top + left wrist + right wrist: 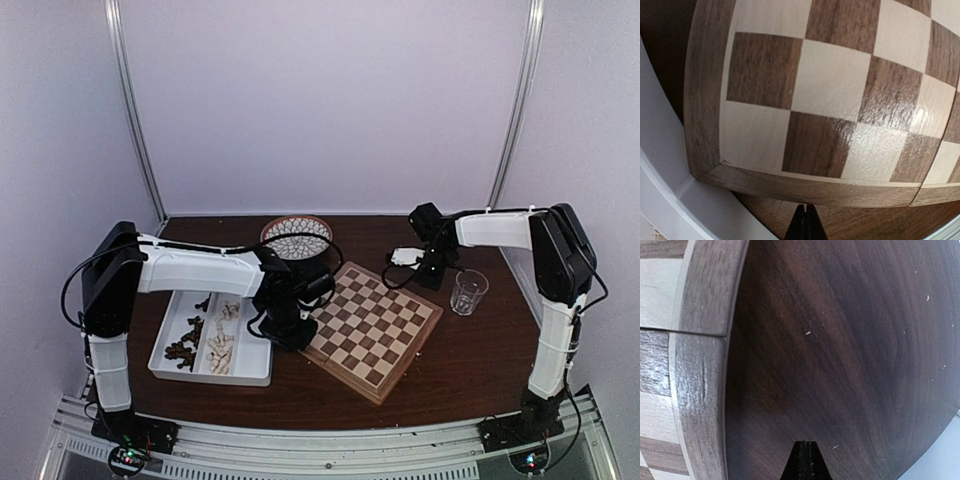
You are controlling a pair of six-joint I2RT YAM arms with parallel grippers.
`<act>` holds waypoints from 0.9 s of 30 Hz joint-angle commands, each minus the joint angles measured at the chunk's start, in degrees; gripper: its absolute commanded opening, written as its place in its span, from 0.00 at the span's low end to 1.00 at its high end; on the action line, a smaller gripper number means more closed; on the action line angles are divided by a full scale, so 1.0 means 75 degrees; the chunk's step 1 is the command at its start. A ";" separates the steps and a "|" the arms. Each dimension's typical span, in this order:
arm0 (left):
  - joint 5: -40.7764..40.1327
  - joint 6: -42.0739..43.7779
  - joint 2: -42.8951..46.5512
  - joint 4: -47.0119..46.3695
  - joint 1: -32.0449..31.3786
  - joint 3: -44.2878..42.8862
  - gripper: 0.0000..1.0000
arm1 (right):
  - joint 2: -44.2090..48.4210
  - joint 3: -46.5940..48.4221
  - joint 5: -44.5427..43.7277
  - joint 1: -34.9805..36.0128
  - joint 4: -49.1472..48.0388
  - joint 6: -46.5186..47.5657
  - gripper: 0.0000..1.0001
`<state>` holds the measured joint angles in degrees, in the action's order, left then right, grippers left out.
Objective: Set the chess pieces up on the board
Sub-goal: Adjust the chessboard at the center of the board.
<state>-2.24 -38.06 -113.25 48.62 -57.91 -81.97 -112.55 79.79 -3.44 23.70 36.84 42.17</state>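
Dark brown wood makes up the bench (470,365), and the board (372,325) lies at its middle, turned so that its corners point to 12, 3, 6 and 9 o'clock in the top view. At 9 o'clock from the board, just beside it, stands a white tray (252,372) with three compartments. The dark pieces (184,350) are heaped in its left compartment and the cream pieces (222,346) in its middle one.

A round patterned plate (297,237) sits at 11 o'clock from the board, near the back of the bench. A clear glass (468,292) stands at 2 o'clock from the board, apart from it.

The left tool (290,328) hangs low at the board's 9 o'clock corner, between the tray and the board. Seen from its wrist, the left tool (804,207) has its jaws pressed together with nothing between them. Its tips point at the bench just outside the board's rim (805,187), and the tray's white wall (670,185) runs at 8 o'clock in that view.

The right tool (432,272) hangs off the board's upper right edge, toward 1 o'clock. From its wrist, the right tool (805,444) is likewise closed and empty. It is over bare bench (840,340), with the board's rim (700,375) at 9 o'clock in that view.
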 commanded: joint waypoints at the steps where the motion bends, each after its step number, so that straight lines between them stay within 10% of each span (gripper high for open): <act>1: -0.0331 0.0082 -0.0556 0.0351 0.0064 -0.0533 0.00 | 0.0016 -0.0204 0.0319 -0.0021 0.0332 -0.0021 0.01; 27: 0.1227 0.0801 -0.1077 -0.0260 0.0737 -0.1369 0.21 | 0.1929 -0.2641 0.2170 0.1138 0.1306 -0.0575 0.04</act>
<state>2.20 -33.85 -120.05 51.94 -51.83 -90.32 -97.36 62.43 7.94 29.95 44.99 39.55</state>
